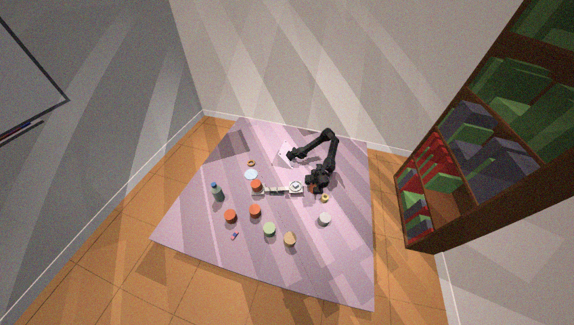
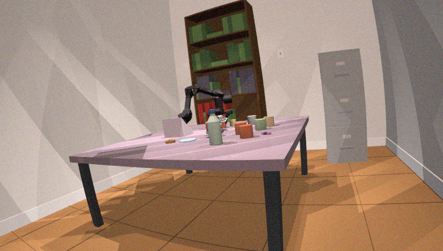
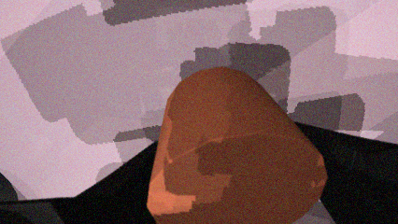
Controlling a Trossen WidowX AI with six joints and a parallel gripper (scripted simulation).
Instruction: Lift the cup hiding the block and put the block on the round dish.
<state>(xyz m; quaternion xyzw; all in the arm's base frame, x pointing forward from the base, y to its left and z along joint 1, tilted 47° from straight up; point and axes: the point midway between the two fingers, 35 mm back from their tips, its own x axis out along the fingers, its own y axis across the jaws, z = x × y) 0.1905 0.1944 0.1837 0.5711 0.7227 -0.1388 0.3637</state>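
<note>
My gripper [image 1: 313, 187] [image 3: 221, 137] is shut on an orange cup [image 3: 238, 154], held low to the right of the balance; its exact height is unclear. The balance [image 1: 281, 188] has its right pan uncovered, and a small grey-white block [image 1: 295, 185] sits there. The other orange cup [image 1: 256, 185] stands on the left pan. The round pale-blue dish [image 1: 250, 174] [image 2: 187, 140] lies behind that left end, with nothing on it. The arm and bottle partly hide the held cup in the top and exterior views.
A bottle [image 1: 217, 193] [image 2: 214, 130] stands left of the balance. A yellow piece [image 1: 324, 198] is close to the gripper. Orange [image 1: 230, 216], green [image 1: 269, 229], tan [image 1: 289, 239] and grey [image 1: 324, 219] cylinders stand in front. A brown ring [image 1: 249, 161] and white panel [image 1: 285, 154] are behind.
</note>
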